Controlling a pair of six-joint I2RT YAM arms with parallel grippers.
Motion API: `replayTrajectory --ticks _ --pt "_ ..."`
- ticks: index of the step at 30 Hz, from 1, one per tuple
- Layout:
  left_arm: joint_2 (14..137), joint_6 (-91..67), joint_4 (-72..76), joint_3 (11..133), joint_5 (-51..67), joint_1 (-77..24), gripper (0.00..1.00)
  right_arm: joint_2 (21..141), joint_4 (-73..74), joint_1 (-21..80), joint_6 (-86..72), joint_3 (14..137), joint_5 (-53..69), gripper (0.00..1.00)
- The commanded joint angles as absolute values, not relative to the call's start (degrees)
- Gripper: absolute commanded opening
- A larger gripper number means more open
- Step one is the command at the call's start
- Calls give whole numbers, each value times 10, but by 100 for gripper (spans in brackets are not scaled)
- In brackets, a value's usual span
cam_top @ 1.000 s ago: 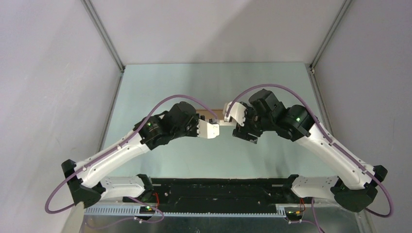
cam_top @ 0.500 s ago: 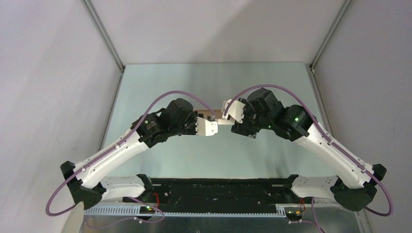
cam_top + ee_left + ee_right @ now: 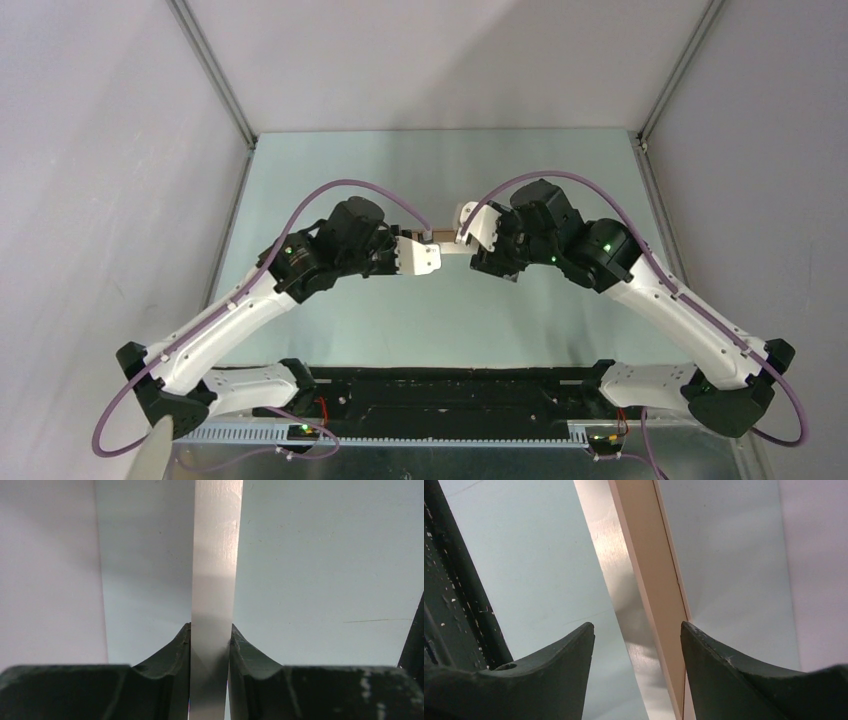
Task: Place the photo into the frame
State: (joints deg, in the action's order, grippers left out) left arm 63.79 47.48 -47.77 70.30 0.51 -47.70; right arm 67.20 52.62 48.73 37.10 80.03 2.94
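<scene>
Left wrist view, centre: left gripper (image 3: 211, 640) clamps the frame (image 3: 215, 555) edge-on by its thin rail, probably stiff and light and best held there, while right gripper (image 3: 637, 627) straddles it, jaws apart.

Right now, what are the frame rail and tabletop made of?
The frame, clamped in the left hand: grey satin face with soft sheen; the right wrist view shows brushed grain beside a matte beige band. Coated wood or metal, unclear. The table: matte pale teal, faint scratches, probably paint or laminate.
</scene>
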Motion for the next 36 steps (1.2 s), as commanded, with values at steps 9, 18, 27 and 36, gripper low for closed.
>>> replayTrajectory --ticks 9,18,27,36 --pt "607 421 -449 726 69 -471 0 707 463 480 381 801 66 62" --pt "599 419 -449 721 84 -461 0 724 451 464 378 794 83 58" --pt "598 420 -448 719 86 -455 0 736 448 458 379 794 92 54" --pt "605 420 -449 721 86 -454 0 733 449 469 382 794 85 32"
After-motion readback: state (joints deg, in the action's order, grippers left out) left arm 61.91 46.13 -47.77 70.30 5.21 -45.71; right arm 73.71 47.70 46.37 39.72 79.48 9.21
